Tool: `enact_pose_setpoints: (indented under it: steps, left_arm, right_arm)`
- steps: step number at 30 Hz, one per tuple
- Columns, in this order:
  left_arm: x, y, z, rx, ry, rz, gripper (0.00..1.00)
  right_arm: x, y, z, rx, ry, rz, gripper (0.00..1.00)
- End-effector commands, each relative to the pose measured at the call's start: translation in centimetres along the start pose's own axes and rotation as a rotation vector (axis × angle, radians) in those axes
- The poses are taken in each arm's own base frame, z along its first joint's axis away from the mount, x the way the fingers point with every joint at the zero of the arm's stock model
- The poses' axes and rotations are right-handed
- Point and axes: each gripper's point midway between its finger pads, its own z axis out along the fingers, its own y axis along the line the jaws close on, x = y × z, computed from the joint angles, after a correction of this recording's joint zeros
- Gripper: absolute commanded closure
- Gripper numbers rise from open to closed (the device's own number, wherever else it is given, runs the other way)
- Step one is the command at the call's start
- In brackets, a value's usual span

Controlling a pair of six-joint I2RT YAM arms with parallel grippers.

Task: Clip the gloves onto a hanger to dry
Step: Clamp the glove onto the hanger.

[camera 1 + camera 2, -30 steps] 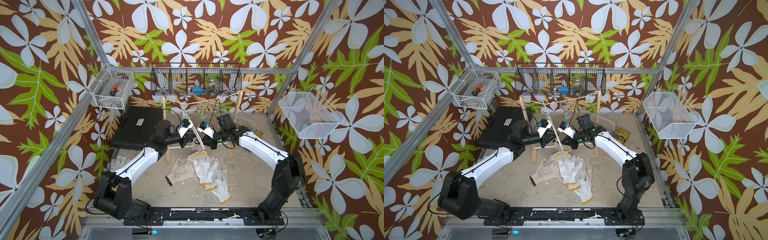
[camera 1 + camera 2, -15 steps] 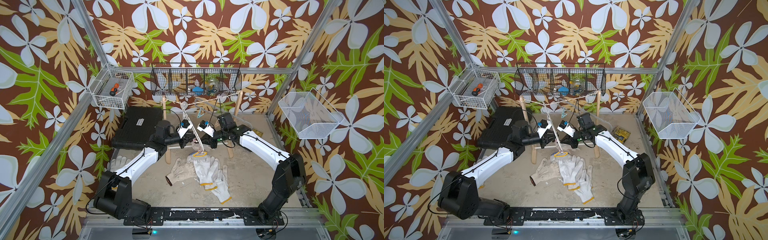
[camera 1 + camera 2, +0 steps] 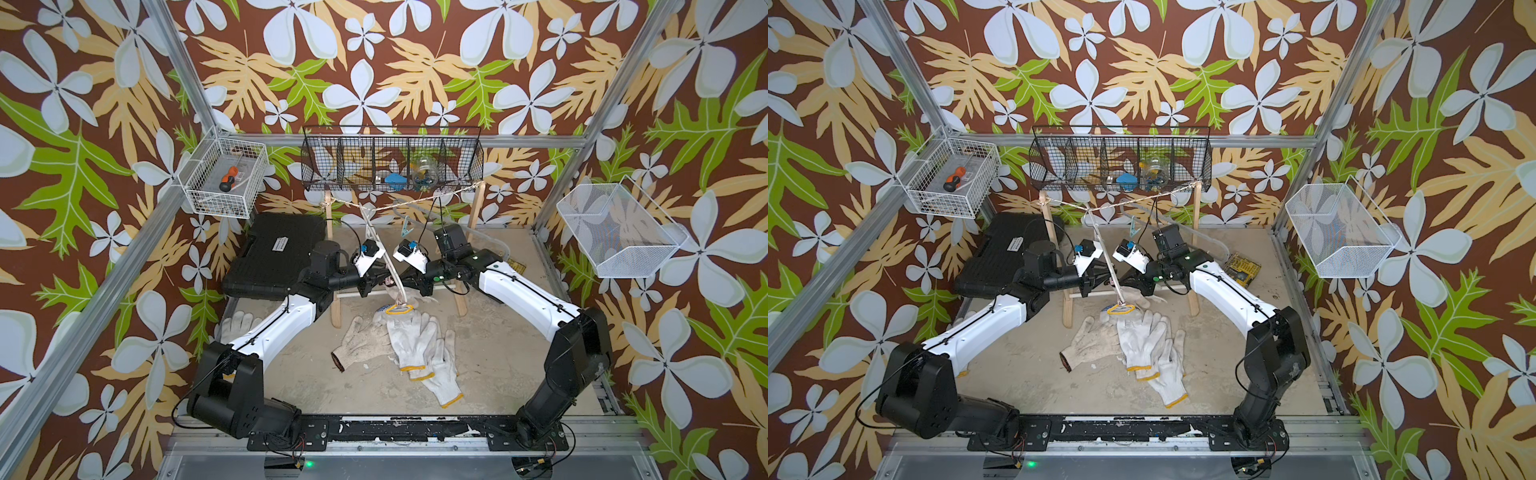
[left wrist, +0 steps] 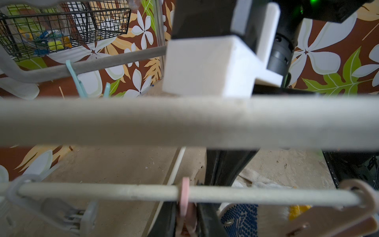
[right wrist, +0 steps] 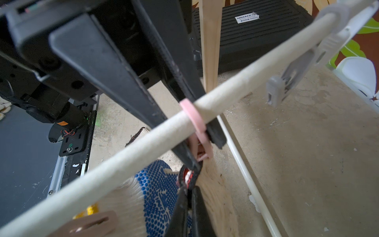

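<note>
A white hanger point(image 3: 376, 239) hangs tilted from a rope, its bar point(image 5: 123, 162) carrying grey, pink and tan clips. My left gripper point(image 4: 186, 215) is shut on the pink clip point(image 5: 193, 117), squeezing it from both sides. Just under that clip my right gripper point(image 5: 187, 203) is shut on the dark-trimmed cuff point(image 5: 187, 176) of a white glove. A blue-dotted glove point(image 5: 158, 190) with a yellow cuff point(image 3: 397, 308) hangs by the tan clip point(image 5: 92, 223). Several more gloves point(image 3: 409, 340) lie piled on the table in both top views point(image 3: 1142, 336).
The wooden rack's posts point(image 3: 336, 307) stand either side of the hanger. A black tool case point(image 3: 274, 253) lies at the back left, and one glove point(image 3: 235, 324) lies under my left arm. A black wire basket point(image 3: 390, 166) and white baskets point(image 3: 224, 178) point(image 3: 619, 232) hang above.
</note>
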Motion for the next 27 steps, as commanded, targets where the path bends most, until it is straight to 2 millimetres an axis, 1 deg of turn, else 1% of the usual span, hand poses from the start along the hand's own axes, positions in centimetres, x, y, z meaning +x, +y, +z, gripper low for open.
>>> enact_pose_setpoints:
  steps: [1, 4, 10, 13, 18, 22, 26, 27]
  left_arm:
    - [0.0, -0.3, 0.0, 0.020, -0.001, -0.012, 0.83]
    - [-0.1, -0.3, -0.1, 0.024, -0.005, -0.011, 0.84]
    - [0.3, -0.5, 0.0, 0.036, -0.003, -0.020, 0.84]
    - [0.3, -0.6, 0.0, 0.039, -0.004, -0.021, 0.84]
    - [0.2, -0.6, 0.0, 0.043, -0.006, -0.020, 0.84]
    - [0.3, -0.7, 0.0, 0.043, -0.005, -0.021, 0.85]
    - [0.3, -0.7, -0.2, 0.042, -0.003, -0.023, 0.85]
    - [0.3, -0.6, -0.2, 0.038, -0.003, -0.023, 0.83]
  right_arm:
    - [0.8, 0.5, 0.4, -0.023, 0.021, -0.016, 1.00]
    - [0.7, 0.4, 0.4, -0.016, 0.021, -0.025, 1.00]
    - [-1.0, 0.5, 0.1, -0.020, -0.026, -0.044, 1.00]
    - [-1.6, 0.7, 0.0, -0.024, -0.040, -0.050, 1.00]
    - [-1.8, 0.9, 0.1, -0.038, -0.055, -0.039, 1.00]
    - [-2.4, 0.8, -0.1, -0.031, -0.073, -0.047, 1.00]
    - [-2.0, 0.7, 0.0, -0.024, -0.061, -0.041, 1.00]
    - [-2.0, 0.5, 0.0, -0.016, -0.058, -0.039, 1.00]
